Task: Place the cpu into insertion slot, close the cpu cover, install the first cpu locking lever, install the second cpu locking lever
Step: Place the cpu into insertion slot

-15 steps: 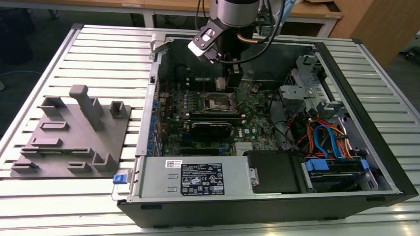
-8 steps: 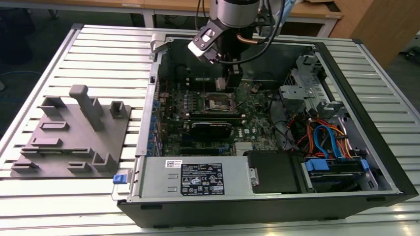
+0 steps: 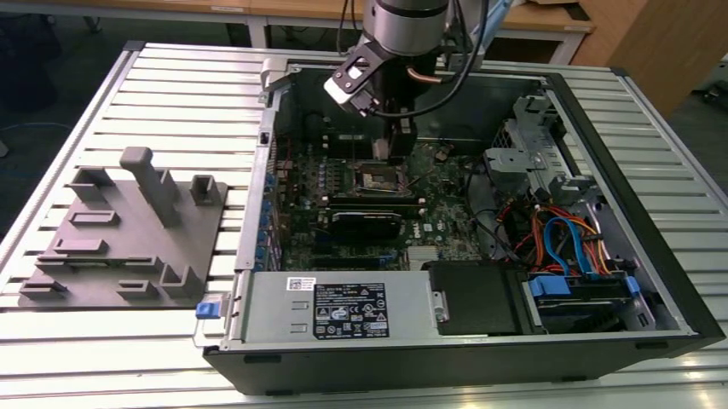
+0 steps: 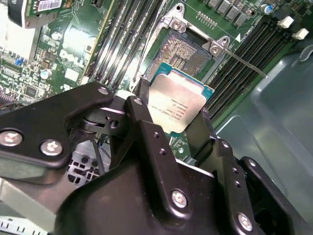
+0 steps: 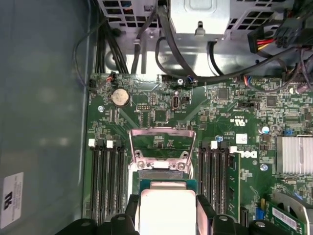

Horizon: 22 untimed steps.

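Second wrist view: the end effector pinches the cpu by two opposite edges and holds it close over the near side of the insertion slot, not yet seated. In the first wrist view the cpu cover stands raised on the far side of the slot. The risk, as I judge it: if the chip goes down crooked or shifted, a corner may bend the fine contacts. It may also slip from such a narrow grip.

even room light, dim shadowed case interior, glare whitening the cpu
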Tool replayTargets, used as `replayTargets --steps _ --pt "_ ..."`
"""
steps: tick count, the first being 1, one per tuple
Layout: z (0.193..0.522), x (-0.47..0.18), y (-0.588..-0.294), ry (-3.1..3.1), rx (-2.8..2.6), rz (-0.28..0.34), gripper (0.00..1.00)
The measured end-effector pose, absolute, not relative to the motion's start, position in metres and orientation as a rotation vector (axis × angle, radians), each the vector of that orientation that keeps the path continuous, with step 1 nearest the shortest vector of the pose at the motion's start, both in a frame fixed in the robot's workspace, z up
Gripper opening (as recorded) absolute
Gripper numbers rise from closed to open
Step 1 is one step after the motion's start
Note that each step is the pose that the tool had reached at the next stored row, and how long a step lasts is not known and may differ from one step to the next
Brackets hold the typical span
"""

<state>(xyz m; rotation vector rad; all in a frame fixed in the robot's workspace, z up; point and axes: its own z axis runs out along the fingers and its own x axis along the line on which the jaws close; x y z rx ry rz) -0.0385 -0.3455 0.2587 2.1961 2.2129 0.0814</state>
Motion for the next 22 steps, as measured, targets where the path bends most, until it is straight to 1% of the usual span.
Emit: replayTargets --steps 22 --pt "0.220 -0.044 -0.344 2.229 2.179 0.085 0.54"
